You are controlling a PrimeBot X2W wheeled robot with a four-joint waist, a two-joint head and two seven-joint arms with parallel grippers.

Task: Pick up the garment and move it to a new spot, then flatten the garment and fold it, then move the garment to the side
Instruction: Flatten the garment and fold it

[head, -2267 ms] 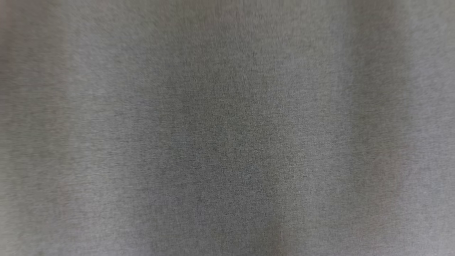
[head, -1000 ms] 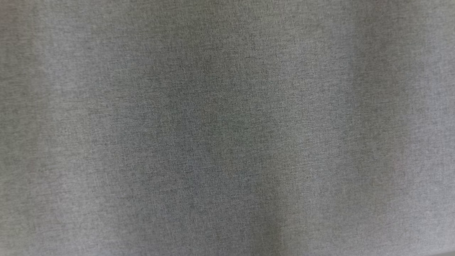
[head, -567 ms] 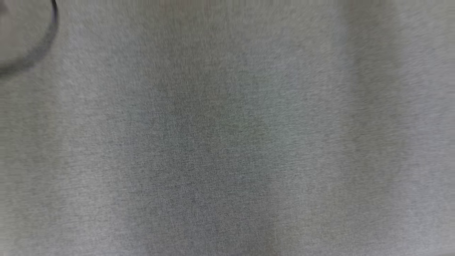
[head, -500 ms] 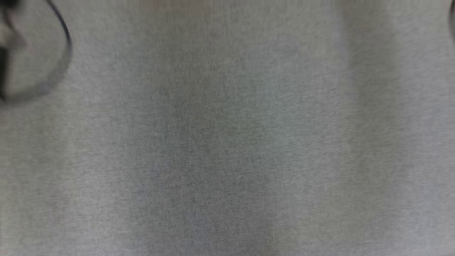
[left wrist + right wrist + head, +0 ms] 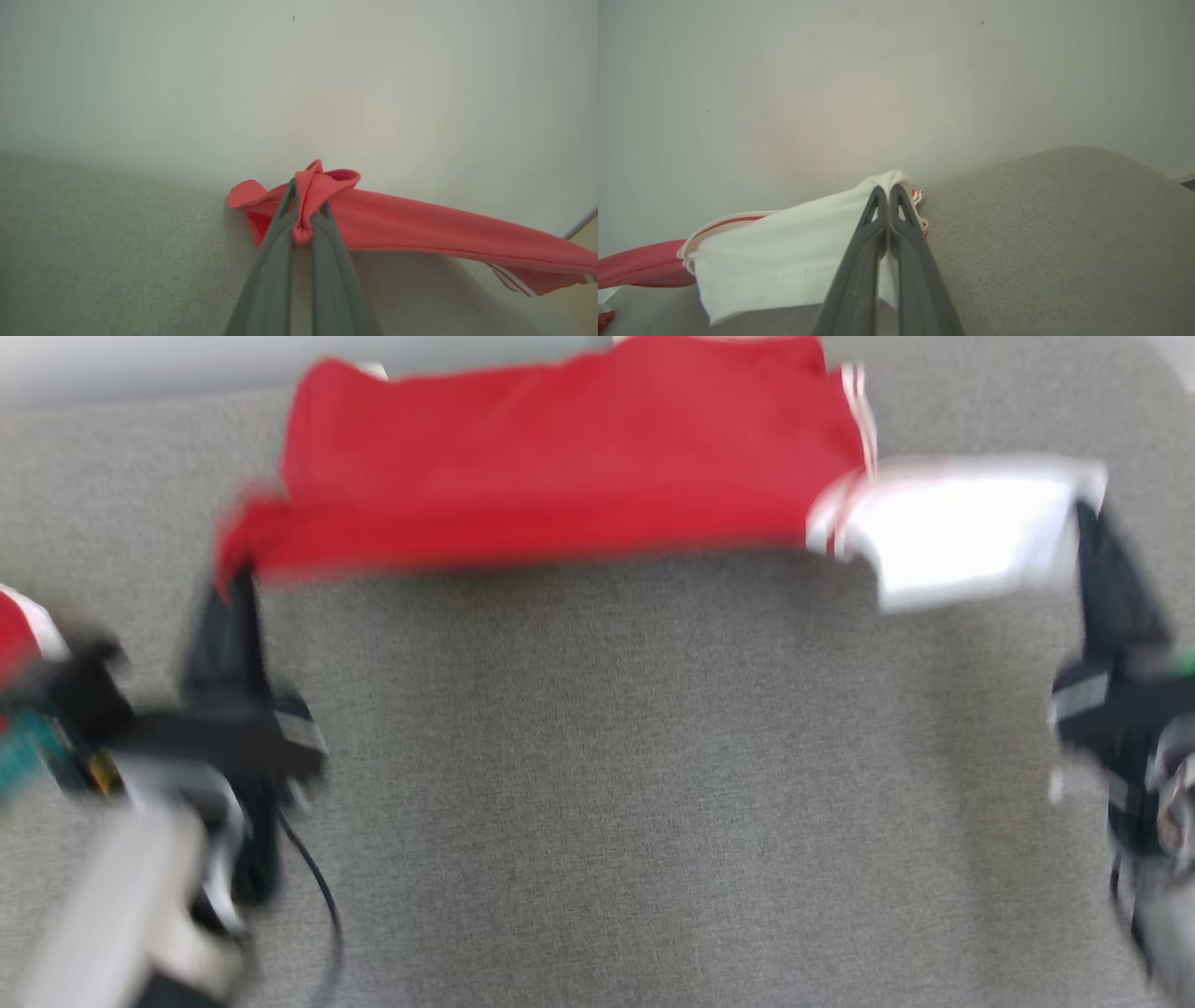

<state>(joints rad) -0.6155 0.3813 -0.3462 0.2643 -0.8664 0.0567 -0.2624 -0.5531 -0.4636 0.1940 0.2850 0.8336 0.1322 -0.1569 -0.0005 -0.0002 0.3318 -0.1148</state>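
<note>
Two shut grippers share one load: the red knit garment with a white, stripe-edged sleeve is held stretched between them, its body trailing toward 12 o'clock in the head view above the grey woven-fabric surface. The left gripper, at 10 o'clock, pinches a bunched red corner with no gap between its jaws. The right gripper, at 2 o'clock, is clamped just as tight on the white sleeve end.

The step in hand looks like carrying the garment to its new spot. To do it well, both arms should travel level and together, with the held edge taut so neither pinch slips. Set the far hem down first, then draw toward 6 o'clock so the cloth lies without creases. Blur hides whether the hem touches the surface.
</note>
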